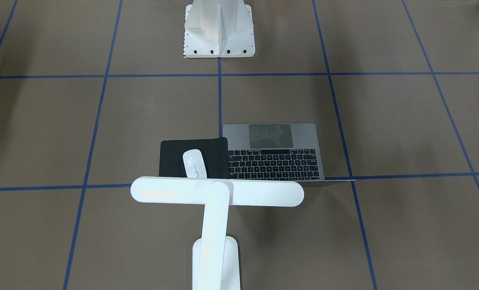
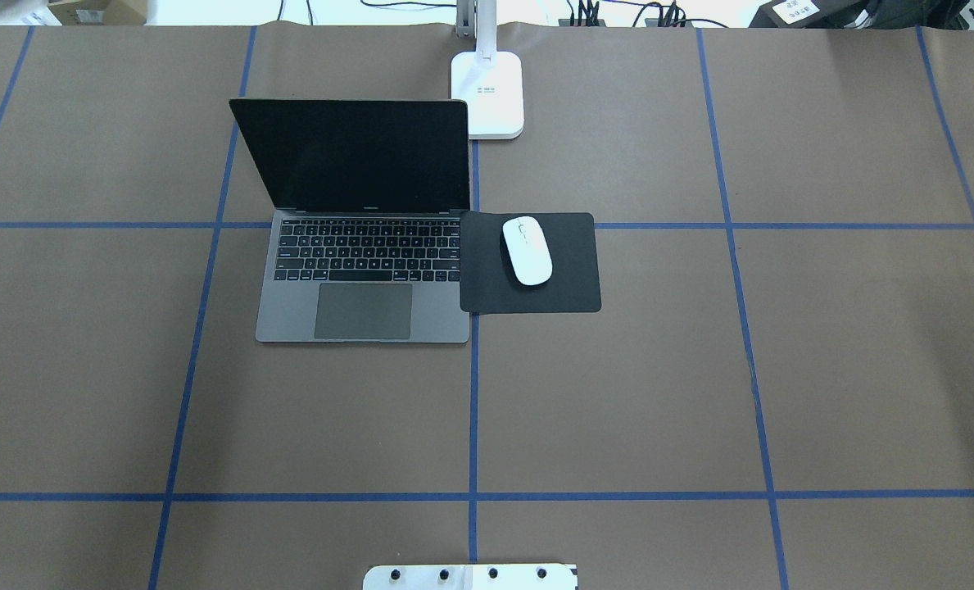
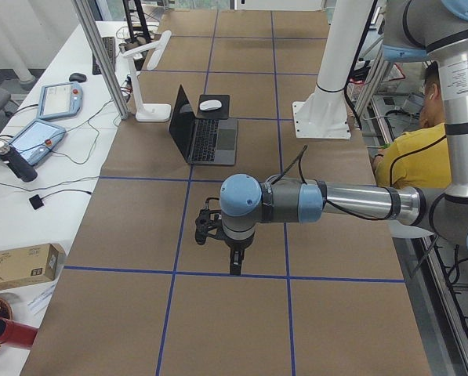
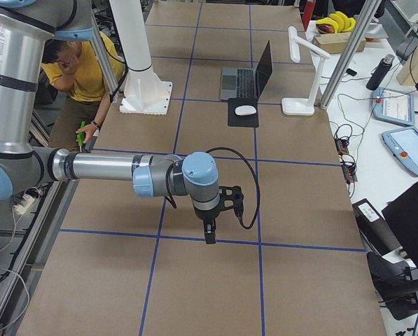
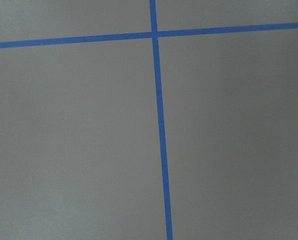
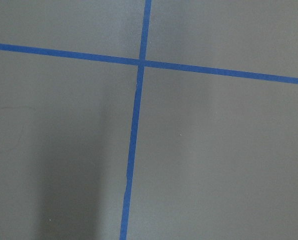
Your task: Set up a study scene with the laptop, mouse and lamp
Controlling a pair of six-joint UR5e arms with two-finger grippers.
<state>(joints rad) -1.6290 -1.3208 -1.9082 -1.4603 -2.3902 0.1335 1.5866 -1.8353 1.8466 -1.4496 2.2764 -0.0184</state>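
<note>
You see the mouse (image 2: 527, 251) on the black pad (image 2: 570, 288) beside the open laptop (image 2: 364, 274); whether the left gripper (image 3: 234, 266) or right gripper (image 4: 209, 236) is spread, you cannot tell.

The laptop (image 2: 364, 279) stands open on the table (image 2: 781, 369), keyboard toward the robot. The pad (image 2: 568, 287) lies against the laptop's right edge, and the mouse (image 2: 527, 251) rests on it (about in the middle). The lamp (image 2: 487, 94) stands just behind the laptop's right rear corner. The pedestal (image 2: 470, 576) sits well in front of the laptop, at the table's robot-side edge.
</note>
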